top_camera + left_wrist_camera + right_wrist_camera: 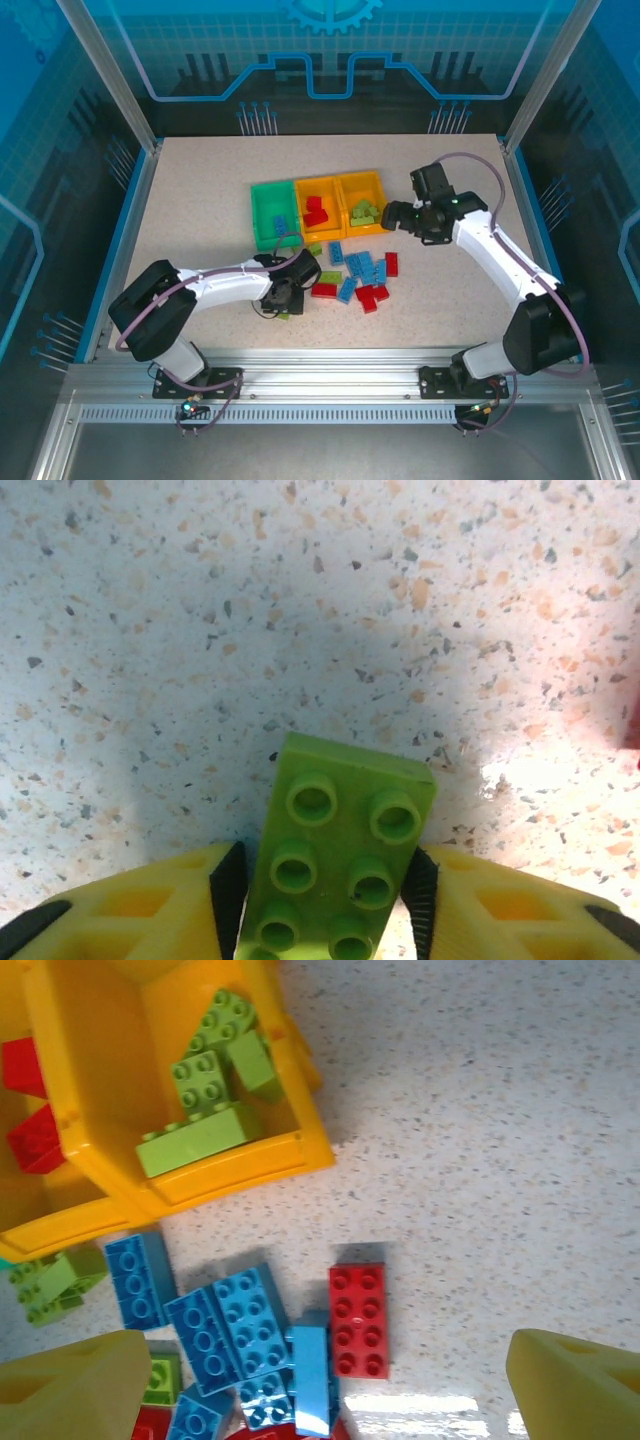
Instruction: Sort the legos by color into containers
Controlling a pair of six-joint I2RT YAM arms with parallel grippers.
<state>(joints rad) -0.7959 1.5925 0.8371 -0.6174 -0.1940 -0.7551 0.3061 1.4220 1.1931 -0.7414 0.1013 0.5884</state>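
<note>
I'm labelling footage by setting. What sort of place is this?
Probably a robot lab test cell rather than a home or shop: a speckled table boxed in by metal framing and walled with blue see-through panels.

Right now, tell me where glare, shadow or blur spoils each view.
Left wrist: a broad shadow lies on the table around the green brick, with a glare patch to its right. Right wrist: the yellow fingers are out of focus, and a bright strip glares below the red brick. Top external: evenly lit, sharp.
</note>
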